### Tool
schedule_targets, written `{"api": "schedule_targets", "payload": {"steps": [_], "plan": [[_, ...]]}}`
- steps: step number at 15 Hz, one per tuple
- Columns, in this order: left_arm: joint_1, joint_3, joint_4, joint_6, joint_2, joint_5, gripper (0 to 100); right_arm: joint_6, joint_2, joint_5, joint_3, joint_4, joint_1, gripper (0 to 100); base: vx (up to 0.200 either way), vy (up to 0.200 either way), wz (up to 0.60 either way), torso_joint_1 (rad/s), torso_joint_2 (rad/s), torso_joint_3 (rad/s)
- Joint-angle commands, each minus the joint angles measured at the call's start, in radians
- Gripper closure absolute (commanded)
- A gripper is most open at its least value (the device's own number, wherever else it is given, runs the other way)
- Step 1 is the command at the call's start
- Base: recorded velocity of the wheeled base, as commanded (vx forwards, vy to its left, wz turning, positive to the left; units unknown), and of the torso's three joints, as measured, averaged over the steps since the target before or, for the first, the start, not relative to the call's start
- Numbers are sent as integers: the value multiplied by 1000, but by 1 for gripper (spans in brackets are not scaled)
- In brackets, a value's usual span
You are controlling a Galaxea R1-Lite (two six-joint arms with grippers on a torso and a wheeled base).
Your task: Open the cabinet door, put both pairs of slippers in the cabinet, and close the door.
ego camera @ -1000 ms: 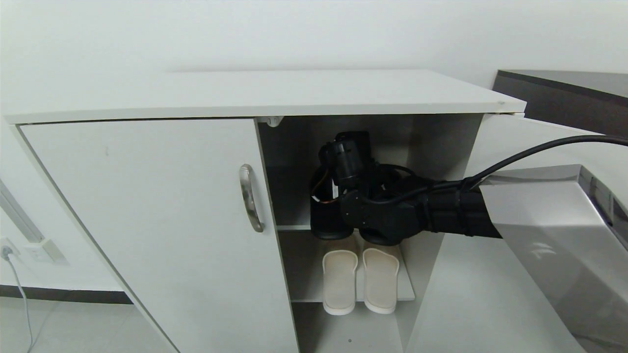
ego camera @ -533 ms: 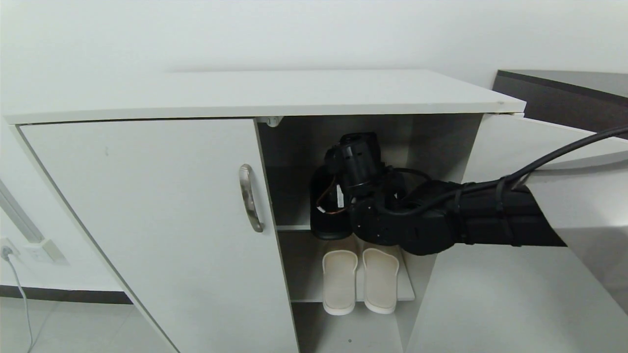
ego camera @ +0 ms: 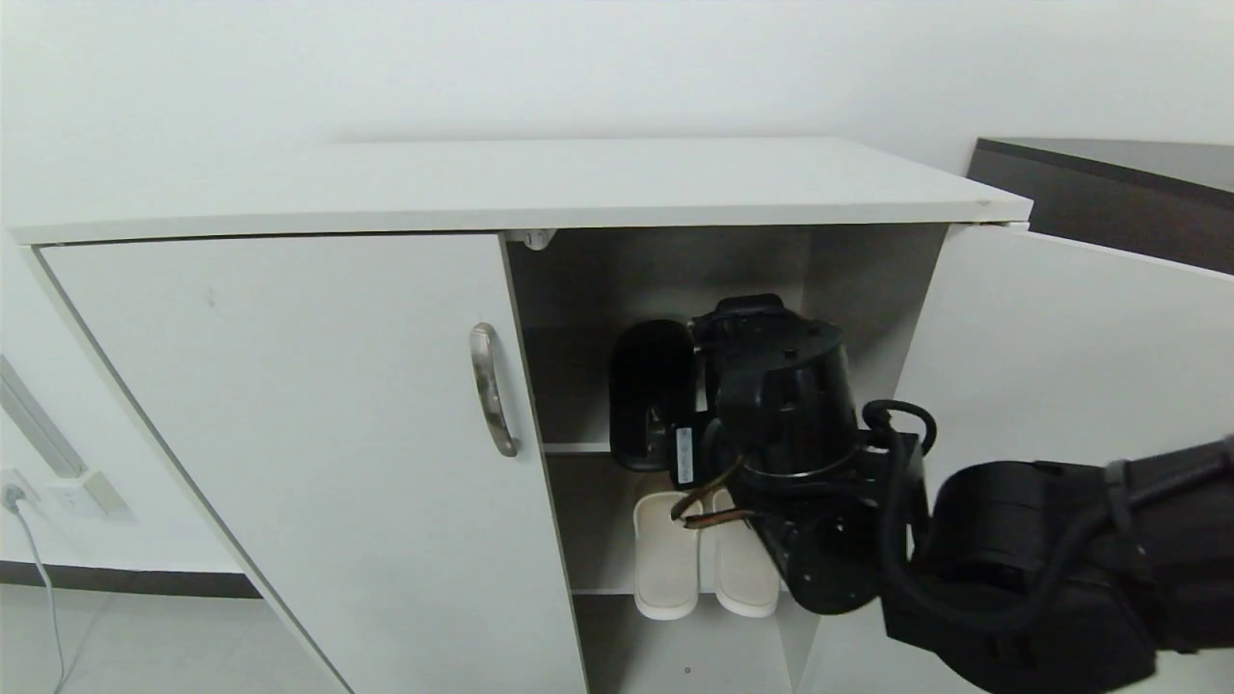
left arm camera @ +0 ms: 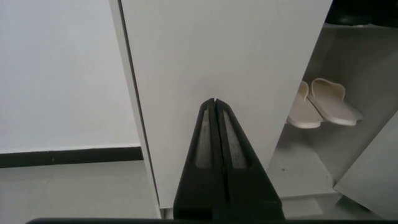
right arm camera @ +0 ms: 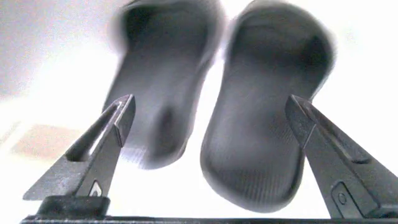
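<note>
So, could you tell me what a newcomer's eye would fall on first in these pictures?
The black right arm in front of the open cabinet compartment stands out, its open tool facing the black slippers on the upper shelf. Just below, the white slippers lie side by side on the lower shelf, and the right door stands wide open.

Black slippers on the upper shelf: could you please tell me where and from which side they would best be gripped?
Probably grip the black slippers as a pair, squeezing their adjoining inner sides near the nearer ends, and come straight in through the cabinet's open front. They lie side by side, close together, with their ends toward the opening, and the open right gripper is narrower than the pair.
</note>
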State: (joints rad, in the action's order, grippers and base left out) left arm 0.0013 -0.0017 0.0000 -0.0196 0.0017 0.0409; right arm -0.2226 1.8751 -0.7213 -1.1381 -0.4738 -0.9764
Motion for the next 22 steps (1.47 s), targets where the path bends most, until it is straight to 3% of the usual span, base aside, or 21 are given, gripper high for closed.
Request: {"api": "schedule_targets", "payload": {"steps": [1,2,3,7,22], "plan": [[0,0,0,0,0,-1,100,2,-128,75,150,-68,-22,0,0,0,0,0,0,0],[0,0,0,1,0,-1,100,2,-146,117,233,-140,-22,0,0,0,0,0,0,0],[0,0,0,1,0,1,100,19,-145,157,279,-210,-22,100,0,0,0,0,0,0],[0,0,0,4,0,1,100,88,-102,175,324,-330,-19,100,0,0,0,0,0,0],[0,0,0,3,0,2,100,86,-34,171,325,-333,-22,100,0,0,0,0,0,0]]}}
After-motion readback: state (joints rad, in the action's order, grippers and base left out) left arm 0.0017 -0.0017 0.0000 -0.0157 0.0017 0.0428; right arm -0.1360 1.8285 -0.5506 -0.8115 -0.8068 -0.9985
